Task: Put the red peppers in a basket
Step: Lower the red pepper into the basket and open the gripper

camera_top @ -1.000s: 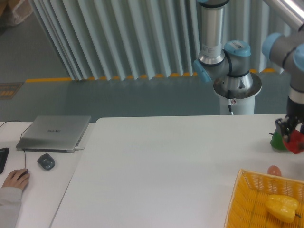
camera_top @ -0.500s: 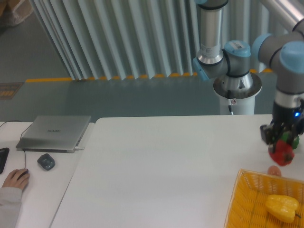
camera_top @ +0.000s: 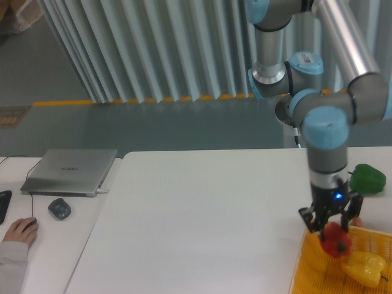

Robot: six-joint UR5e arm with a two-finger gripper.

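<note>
From my one fixed camera I count three peppers — one red, one yellow, one green. The red pepper (camera_top: 335,241) hangs in the gripper (camera_top: 331,224), whose two fingers are clamped on its top; it sits above the left end of the basket (camera_top: 309,269), just over the rim and off the mesh. The yellow pepper (camera_top: 364,267) lies inside the basket, just beside and below the red one. The green pepper (camera_top: 367,178) rests on the table (camera_top: 202,220) near the right edge, well apart from the basket.

One basket, yellow-orange mesh, cut off by the frame at right and bottom. One arm (camera_top: 327,131), grey with pale blue joints; a small blue light glows on the wrist above the fingers. A small pinkish thing (camera_top: 357,222) shows behind the gripper — I cannot tell what it is.

At left, on a second desk: one closed laptop (camera_top: 69,171) with a logo on its lid too small for me to read, one dark mouse (camera_top: 59,209) lying free, and one person's hand (camera_top: 18,231) on another mouse. A white label on the arm's base is unreadable too.
</note>
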